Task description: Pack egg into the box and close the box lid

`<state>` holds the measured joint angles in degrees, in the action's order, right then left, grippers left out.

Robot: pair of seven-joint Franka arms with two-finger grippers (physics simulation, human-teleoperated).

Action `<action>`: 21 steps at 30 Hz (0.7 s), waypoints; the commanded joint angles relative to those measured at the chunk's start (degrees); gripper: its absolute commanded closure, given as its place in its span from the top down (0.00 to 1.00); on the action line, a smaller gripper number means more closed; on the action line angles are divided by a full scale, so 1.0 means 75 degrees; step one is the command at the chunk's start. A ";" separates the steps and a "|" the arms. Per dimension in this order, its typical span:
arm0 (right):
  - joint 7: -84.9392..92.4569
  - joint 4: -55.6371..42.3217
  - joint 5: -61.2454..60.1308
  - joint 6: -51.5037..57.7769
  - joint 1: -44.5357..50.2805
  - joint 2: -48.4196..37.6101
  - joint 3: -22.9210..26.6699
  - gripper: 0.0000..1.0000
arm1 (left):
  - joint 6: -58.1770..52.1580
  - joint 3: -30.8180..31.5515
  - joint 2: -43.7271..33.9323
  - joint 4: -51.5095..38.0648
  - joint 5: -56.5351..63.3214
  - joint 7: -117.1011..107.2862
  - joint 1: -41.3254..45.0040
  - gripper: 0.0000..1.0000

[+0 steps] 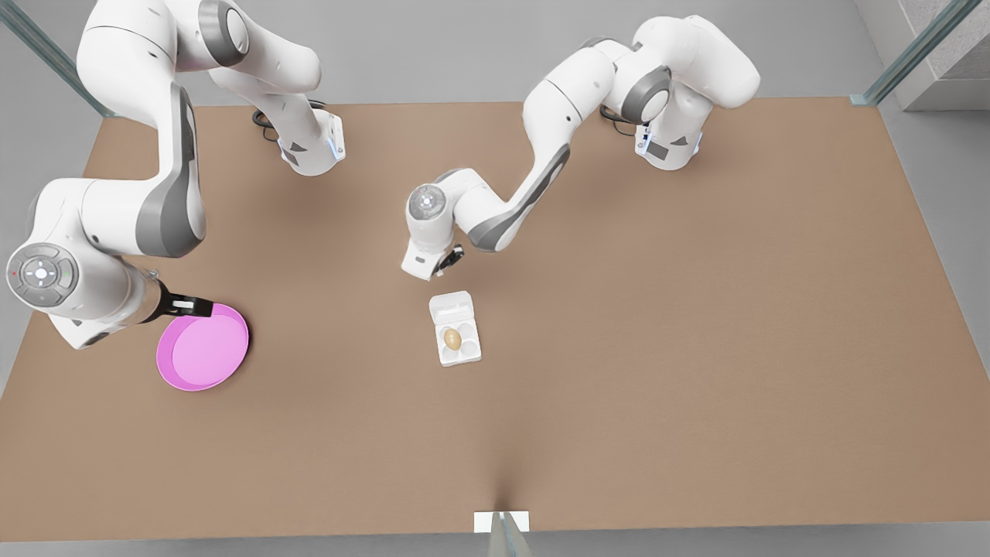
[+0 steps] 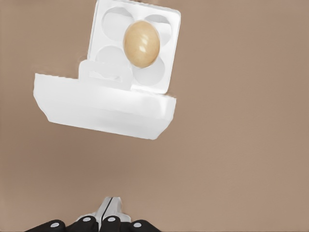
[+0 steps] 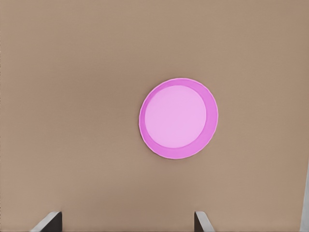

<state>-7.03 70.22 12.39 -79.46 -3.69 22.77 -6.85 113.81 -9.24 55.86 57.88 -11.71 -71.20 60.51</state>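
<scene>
While the egg (image 1: pixel 452 338) sits in the box (image 1: pixel 456 340), lid (image 1: pixel 452 307) raised, the left claw (image 2: pixel 111 212) nearby is pinched closed; the right claw (image 3: pixel 128 223) gapes above the plate (image 3: pixel 178 119).

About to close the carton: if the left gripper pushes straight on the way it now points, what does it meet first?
Probably the raised box lid, which stands ahead of the shut left gripper. The egg sits in a cup of the box beyond it. Depth is unclear.
</scene>
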 commanded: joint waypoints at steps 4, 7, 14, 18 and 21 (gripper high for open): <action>0.0000 0.0000 0.0000 0.0071 0.0012 -0.0001 0.0000 1.00 | 0.0036 0.0002 0.0029 -0.0006 0.0014 0.0153 -0.0147 0.21; 0.0012 0.0000 0.0000 0.0071 0.0000 -0.0001 0.0000 1.00 | 0.0142 0.0002 0.0029 0.0005 0.0002 0.0130 -0.0147 0.21; 0.0023 -0.0012 0.0000 0.0071 0.0012 0.0011 0.0000 1.00 | 0.0552 0.0025 0.0052 -0.0007 -0.0033 0.0059 -0.0369 0.21; 0.0024 -0.0012 -0.0012 0.0071 0.0000 0.0011 0.0000 1.00 | 0.0938 0.0025 0.0169 -0.0007 -0.0021 0.0059 -0.0486 0.21; 0.0024 0.0000 -0.0023 0.0071 0.0012 0.0011 0.0000 1.00 | 0.1021 0.0025 0.0205 -0.0018 -0.0021 0.0094 -0.0615 0.21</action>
<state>-6.86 70.22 12.22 -78.93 -3.60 22.86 -6.85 121.44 -9.05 57.40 57.76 -11.88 -70.42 55.82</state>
